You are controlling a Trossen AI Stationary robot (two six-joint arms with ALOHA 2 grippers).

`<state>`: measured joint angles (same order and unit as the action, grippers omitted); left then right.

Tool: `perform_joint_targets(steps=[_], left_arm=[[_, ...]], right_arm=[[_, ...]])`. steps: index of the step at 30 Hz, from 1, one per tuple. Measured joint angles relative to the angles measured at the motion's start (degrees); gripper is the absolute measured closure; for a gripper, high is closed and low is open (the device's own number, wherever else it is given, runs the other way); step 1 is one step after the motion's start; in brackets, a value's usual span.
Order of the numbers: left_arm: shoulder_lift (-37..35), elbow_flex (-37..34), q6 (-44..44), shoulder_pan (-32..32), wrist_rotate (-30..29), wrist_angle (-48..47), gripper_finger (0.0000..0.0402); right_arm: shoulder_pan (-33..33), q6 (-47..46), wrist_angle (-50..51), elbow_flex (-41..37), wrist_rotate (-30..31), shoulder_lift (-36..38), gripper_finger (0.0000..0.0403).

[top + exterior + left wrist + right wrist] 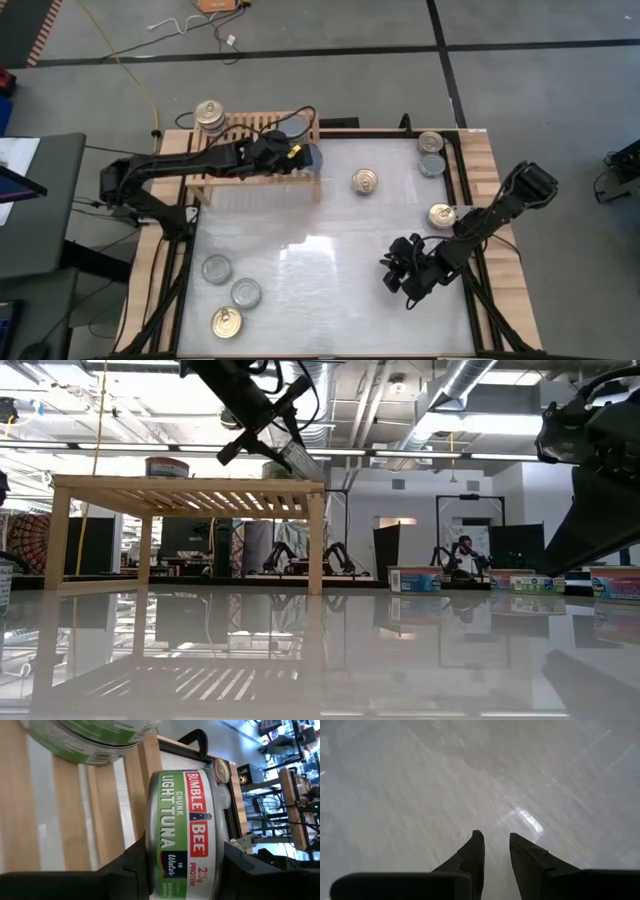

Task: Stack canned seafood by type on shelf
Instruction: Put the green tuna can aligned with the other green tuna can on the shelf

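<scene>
My left gripper [303, 156] hangs above the right end of the light-wood shelf [255, 128], shut on a tuna can with a green and red label [182, 820]. In the low view the can [294, 457] hangs tilted just over the shelf's slatted top [190, 495]. A stack of cans [210, 115] stands on the shelf's far left end, and a green-labelled stack at its back right shows in the left wrist view. My right gripper [400, 275] rests low over the white table at the near right. Its fingers [496, 847] stand narrowly open with nothing between them. My left gripper pinches the tuna can by its two flat ends, one finger [135, 865] on each, so the labelled side wall [175, 840] faces the wrist camera. The fingers slant down from the table's left. The can hangs tilted, clear of the slats.
Loose cans lie on the table: a gold-topped one [365, 181] right of the shelf, three at the right edge [431, 142] [432, 165] [441, 215], and three at the near left [216, 268] [246, 292] [227, 321]. The middle of the table is bare.
</scene>
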<state>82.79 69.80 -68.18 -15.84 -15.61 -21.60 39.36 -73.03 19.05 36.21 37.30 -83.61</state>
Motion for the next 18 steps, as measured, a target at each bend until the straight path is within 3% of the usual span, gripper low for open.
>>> perform_joint_targets(steps=[18], left_arm=[[-3.03,-0.13,-1.30,0.13,-1.43,-6.41,0.0255]], right_arm=[[0.74,-0.46,-0.87,0.04,-0.04,0.02,0.0285]])
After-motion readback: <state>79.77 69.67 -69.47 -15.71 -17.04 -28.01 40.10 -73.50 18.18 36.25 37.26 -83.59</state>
